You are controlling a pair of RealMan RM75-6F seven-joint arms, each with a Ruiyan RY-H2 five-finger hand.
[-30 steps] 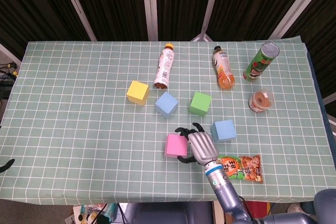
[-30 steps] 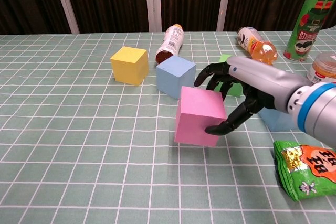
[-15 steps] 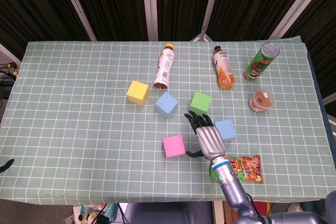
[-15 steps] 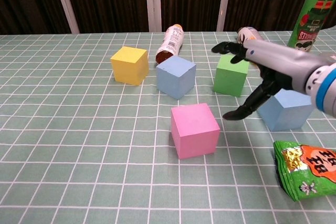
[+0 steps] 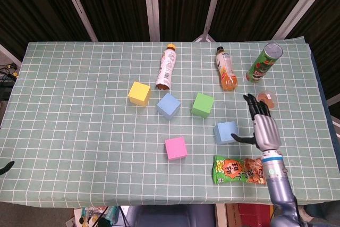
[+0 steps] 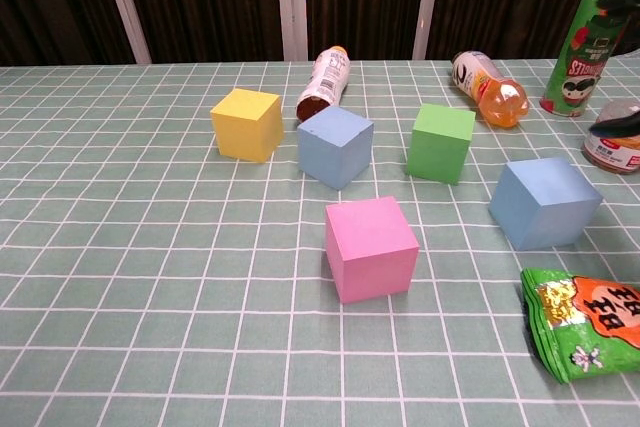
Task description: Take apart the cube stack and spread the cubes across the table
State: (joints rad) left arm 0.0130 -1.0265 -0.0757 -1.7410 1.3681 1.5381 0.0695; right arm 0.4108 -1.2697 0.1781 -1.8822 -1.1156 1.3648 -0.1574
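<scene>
1. The right robot hand (image 5: 264, 128) has let go of the pink cube (image 5: 176, 148), which it gripped a second ago, and now holds nothing, fingers spread.
2. It has swung away to its right, past the blue cube (image 5: 226, 132); the pink cube now lies well to its left.
3. The pink cube, earlier tilted in the grip, rests flat on the tabletop (image 5: 79, 131).
4. In the chest view only dark fingertips (image 6: 615, 119) show at the right edge.

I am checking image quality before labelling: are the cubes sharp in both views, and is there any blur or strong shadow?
Head view: all cubes are sharp, lighting is even, shadows faint; the right hand looks crisp. Chest view: the pink cube is sharp with a soft shadow at its base; at the right edge a dark, blurred bit of the hand crosses the small cup.
</scene>
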